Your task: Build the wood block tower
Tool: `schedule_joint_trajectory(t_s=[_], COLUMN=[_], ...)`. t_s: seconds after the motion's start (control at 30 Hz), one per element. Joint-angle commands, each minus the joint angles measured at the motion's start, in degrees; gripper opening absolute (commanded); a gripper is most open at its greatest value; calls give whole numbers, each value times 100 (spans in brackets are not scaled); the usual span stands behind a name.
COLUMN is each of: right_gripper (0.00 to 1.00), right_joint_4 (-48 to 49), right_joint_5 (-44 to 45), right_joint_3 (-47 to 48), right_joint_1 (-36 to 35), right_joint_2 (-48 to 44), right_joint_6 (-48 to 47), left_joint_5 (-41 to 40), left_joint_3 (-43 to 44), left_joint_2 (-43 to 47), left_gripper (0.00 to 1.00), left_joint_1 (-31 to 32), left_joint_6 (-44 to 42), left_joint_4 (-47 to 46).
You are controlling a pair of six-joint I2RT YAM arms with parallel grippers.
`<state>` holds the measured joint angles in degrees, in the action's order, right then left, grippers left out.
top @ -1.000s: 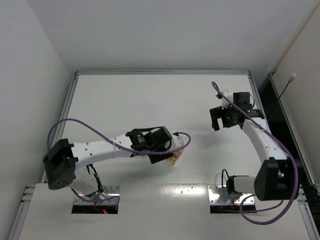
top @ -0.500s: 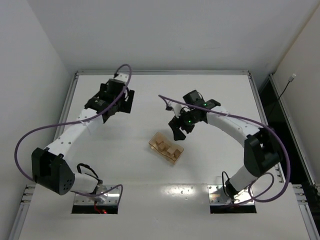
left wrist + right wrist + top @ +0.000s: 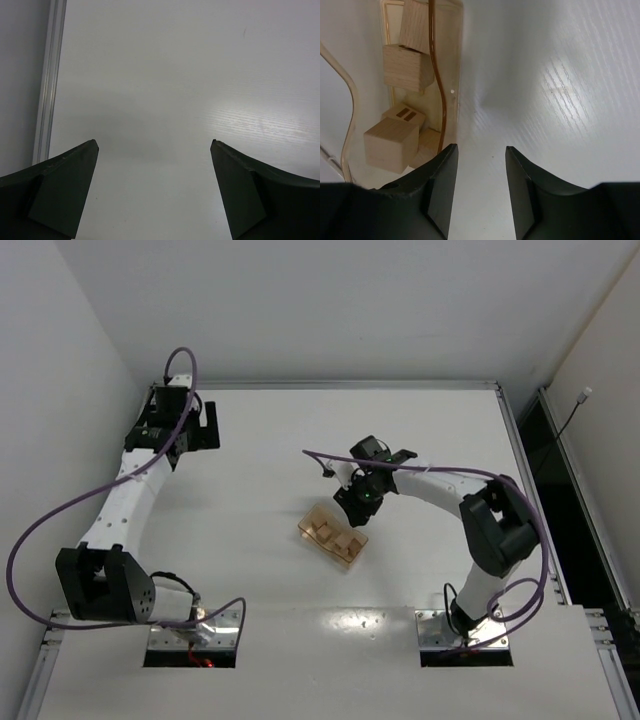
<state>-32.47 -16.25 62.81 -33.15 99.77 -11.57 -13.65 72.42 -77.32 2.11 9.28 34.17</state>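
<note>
Several small tan wood blocks (image 3: 338, 538) lie loose in a pale tray (image 3: 308, 530) at the table's middle. No tower shows in any view. In the right wrist view the blocks (image 3: 390, 143) lie at the left inside the tray (image 3: 453, 60); one block (image 3: 405, 115) has two dark marks. My right gripper (image 3: 350, 505) is closing and empty just beyond the tray's far right side, its fingers (image 3: 481, 150) over bare table beside the tray wall. My left gripper (image 3: 210, 428) is open and empty over bare table (image 3: 155, 142) at the far left.
The table's metal edge rail (image 3: 50, 75) runs close to the left gripper on its left. A purple cable (image 3: 330, 455) loops from the right wrist above the tray. White walls enclose the table on the left and back.
The left arm has swung from over the tray to the table's far left back. The right arm has swung from the right side in to the tray's far edge.
</note>
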Motion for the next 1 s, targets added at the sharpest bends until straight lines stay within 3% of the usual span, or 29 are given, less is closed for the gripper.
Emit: schedule_joint_trajectory(t_s=[0.0,0.3,0.53,0.73,0.97], right_gripper=[39,36,35,35,33], right_joint_4=[179,179,-93,-488,-656], right_joint_5=[-18,-124,-1001,-1213,-661], right_joint_3=[48,48,329,434,118], right_joint_1=[-25,27,89,27,-227], right_joint_2=[69,-220,-432,-467,-151], right_joint_6=[-20,146,199,-47,-372], left_joint_5=[319,626,627,627,627], left_joint_3=[307,247,246,193,245], left_joint_2=[-73,-354,-354,-301,-301], left_gripper=[94,94,94,94,94], left_joint_1=[-184,-299,-352,-352,-352], left_joint_6=[83,136,136,136,136], left_joint_4=[-86,-34,-34,-34,-34])
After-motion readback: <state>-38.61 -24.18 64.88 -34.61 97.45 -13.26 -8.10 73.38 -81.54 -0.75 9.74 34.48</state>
